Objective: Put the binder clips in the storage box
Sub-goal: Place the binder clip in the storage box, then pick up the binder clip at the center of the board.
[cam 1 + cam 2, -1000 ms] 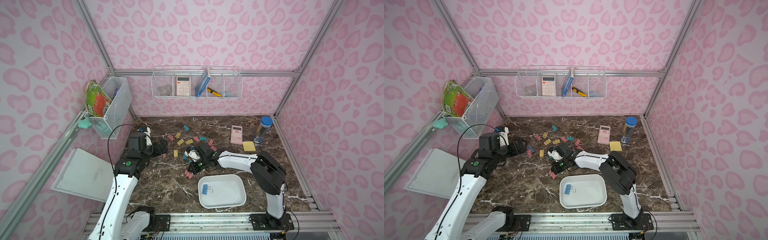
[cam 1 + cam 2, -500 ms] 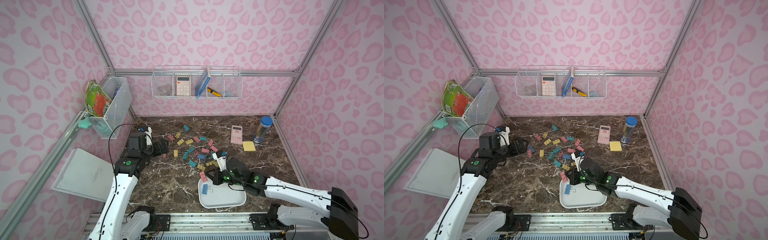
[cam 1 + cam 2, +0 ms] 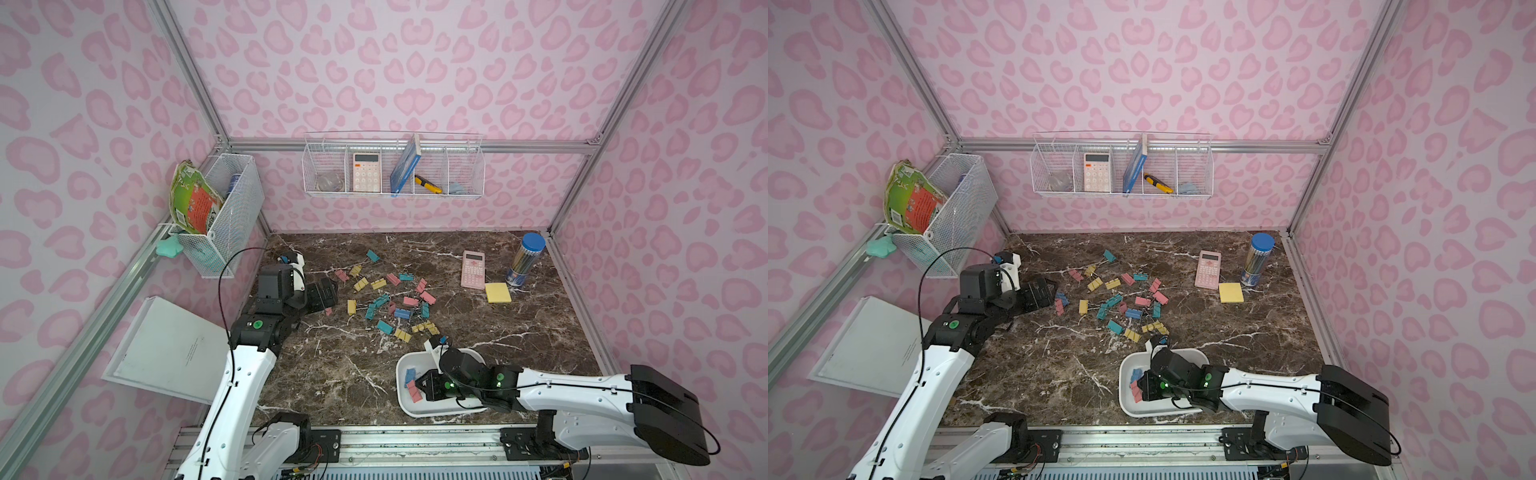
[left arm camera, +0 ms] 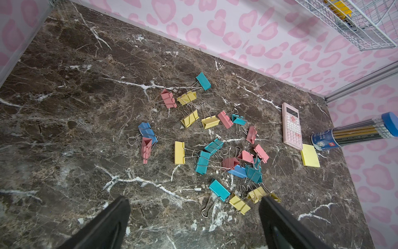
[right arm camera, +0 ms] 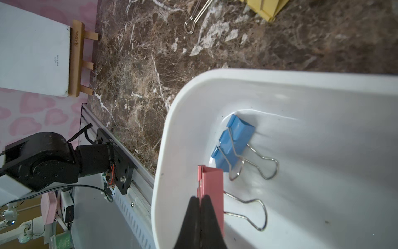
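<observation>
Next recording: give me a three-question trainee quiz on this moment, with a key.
1. True or false: the left gripper is open and holds nothing.
2. The right gripper is shut on a binder clip of which colour? A) yellow B) pink C) teal
3. Fill in: counting the held one, ___ binder clips are within the storage box rim.
Key: 1 true. 2 B, the pink binder clip. 3 two; the blue binder clip lies on its floor.

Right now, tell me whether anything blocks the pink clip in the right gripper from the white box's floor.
Nothing visible does. The right gripper holds the pink clip inside the box, within its rim; the blue clip lies close beside it.
</observation>
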You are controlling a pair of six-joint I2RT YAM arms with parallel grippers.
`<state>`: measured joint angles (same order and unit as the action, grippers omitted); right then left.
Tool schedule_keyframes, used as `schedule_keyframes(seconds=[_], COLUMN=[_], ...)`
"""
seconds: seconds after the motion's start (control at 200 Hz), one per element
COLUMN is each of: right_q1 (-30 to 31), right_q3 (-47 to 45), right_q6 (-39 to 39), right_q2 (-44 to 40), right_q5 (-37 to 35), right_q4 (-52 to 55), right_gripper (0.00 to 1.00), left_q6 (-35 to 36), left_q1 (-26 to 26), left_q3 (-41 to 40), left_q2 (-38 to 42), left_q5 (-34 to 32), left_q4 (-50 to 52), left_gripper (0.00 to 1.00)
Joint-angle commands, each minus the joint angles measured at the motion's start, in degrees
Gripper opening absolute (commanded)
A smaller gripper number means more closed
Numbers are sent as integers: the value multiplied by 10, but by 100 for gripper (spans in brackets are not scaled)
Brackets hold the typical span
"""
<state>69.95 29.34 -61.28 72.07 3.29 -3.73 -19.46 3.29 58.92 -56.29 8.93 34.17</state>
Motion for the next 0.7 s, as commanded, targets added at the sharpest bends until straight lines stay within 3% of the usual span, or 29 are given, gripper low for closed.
schedule_keyframes(seconds=[0.0,0.13,0.26,0.365,0.425,0.485,0.595,0.695], right_q1=[9,2,-66,-207,-284,-317,-322,-314], right_q3=[-1,34,72,92,109,133,230,312], right_q6=[-7,15,84,121,140,153,198,314], right_q2=[22,6,-52,-63,-42,-6,108,198], right_q5=[1,-31,-79,-34,16,11,-2,42], right_q4=[-27,12,50,71,71,83,159,190], right_gripper=[8,31,32,29,29,30,30,31], left_q6=[5,6,6,7,7,8,8,9], left_q1=[-1,-1,-1,-1,-1,-1,-1,-1], left_q3=[1,1,3,3,1,2,2,2], left_q2=[-1,0,2,6,7,7,7,7], left_q5=[-1,-3,-2,-5,-7,-7,-8,-7], left_q4=[-2,-2,0,0,-2,-1,0,-1], left_gripper=[98,98,98,98,98,98,98,98])
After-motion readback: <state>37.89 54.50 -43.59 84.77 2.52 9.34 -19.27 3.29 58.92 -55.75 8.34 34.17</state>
